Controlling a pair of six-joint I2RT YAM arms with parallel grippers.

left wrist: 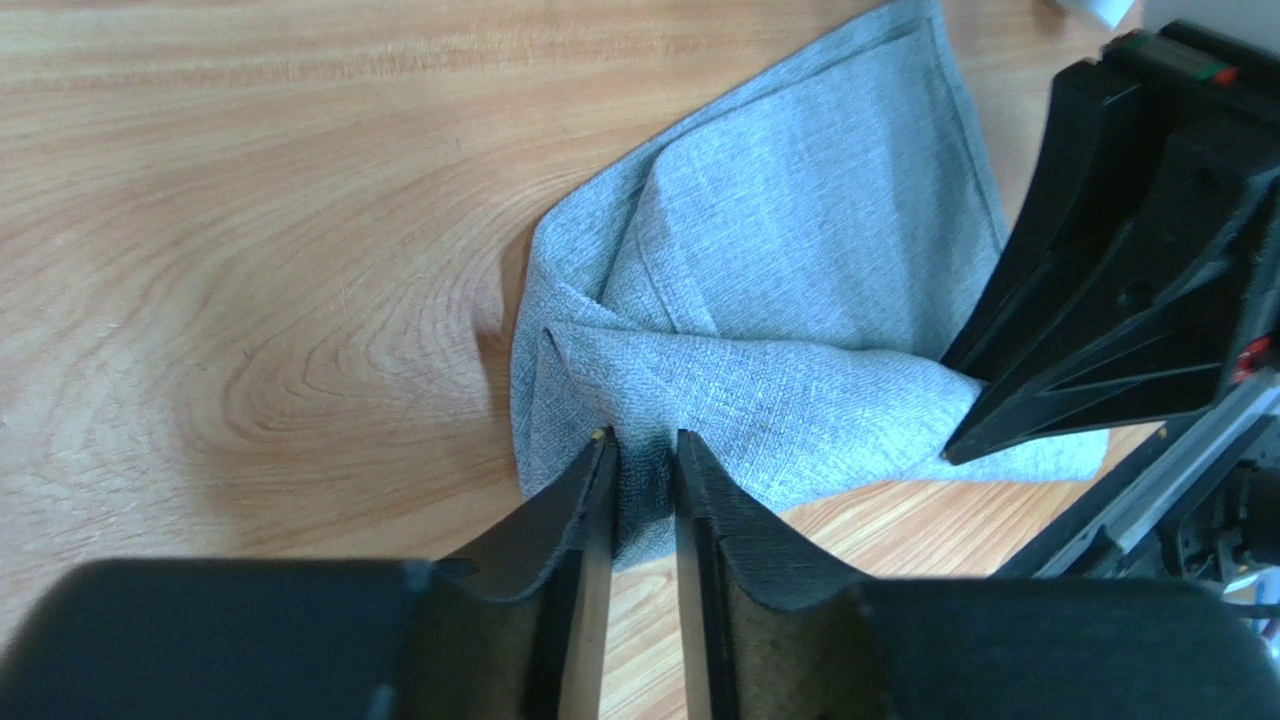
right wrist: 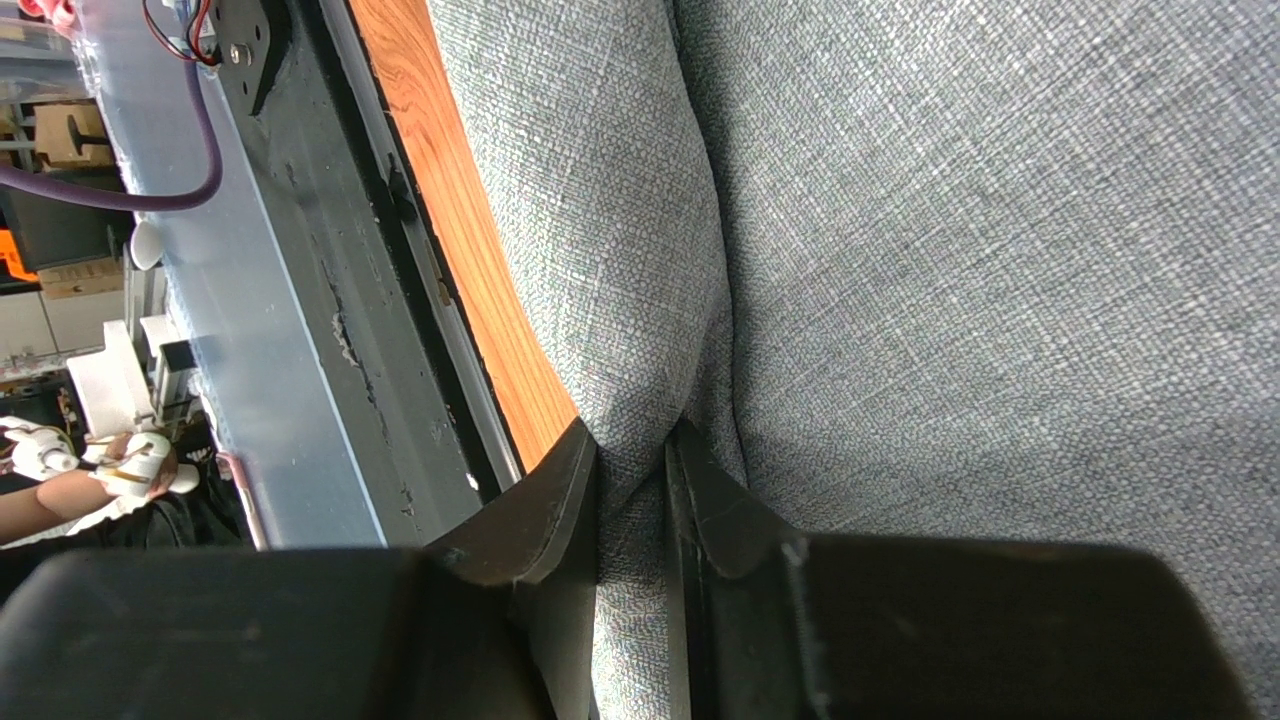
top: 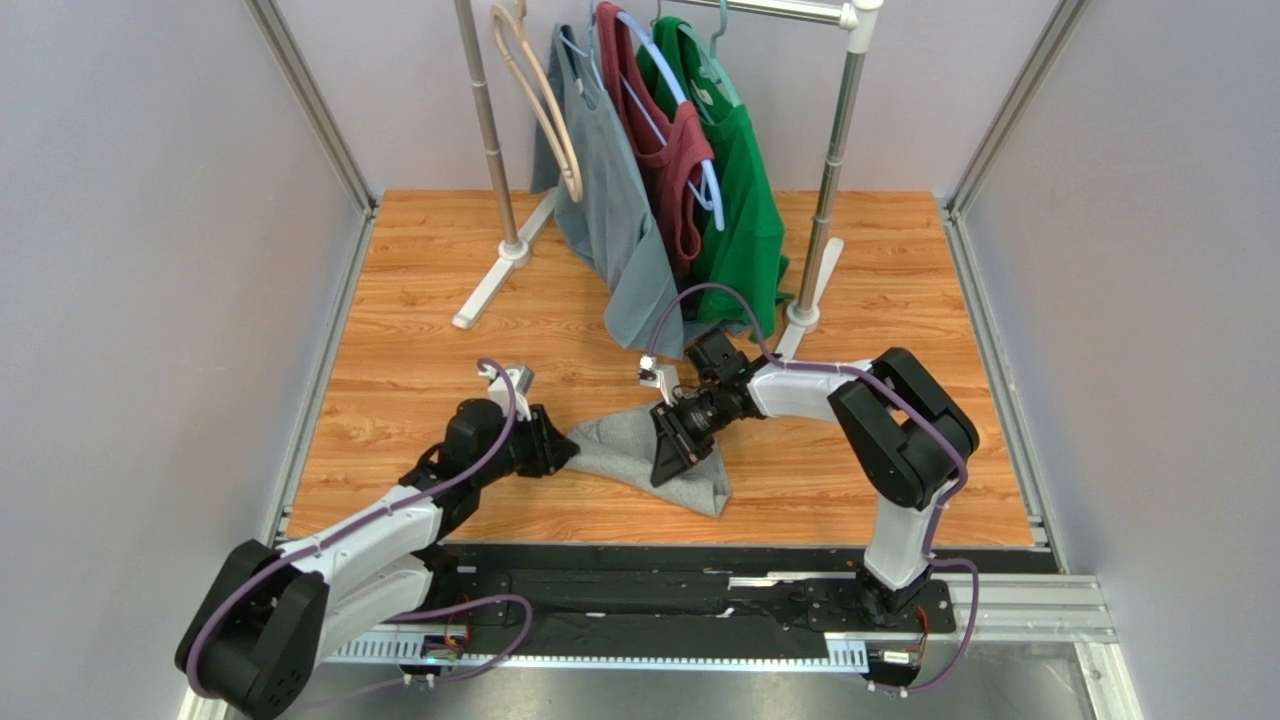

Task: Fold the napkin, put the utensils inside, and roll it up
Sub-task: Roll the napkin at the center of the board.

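Observation:
The grey napkin [top: 639, 446] lies bunched and partly folded on the wooden table near its front edge. My left gripper [top: 559, 449] is shut on the napkin's left corner; the left wrist view shows cloth [left wrist: 751, 300] pinched between the jaws [left wrist: 643, 450]. My right gripper [top: 672, 435] is shut on a fold of the napkin from the right; the right wrist view shows a ridge of cloth [right wrist: 902, 270] squeezed between its jaws [right wrist: 633, 450]. The right gripper also shows in the left wrist view [left wrist: 1127, 285]. No fork is in view.
A clothes rack [top: 819, 165] stands at the back of the table with a grey shirt [top: 609, 195], a maroon shirt [top: 669, 143], a green shirt [top: 744, 180] and an empty hanger [top: 541, 105]. The black rail [top: 676, 578] runs along the table's front edge.

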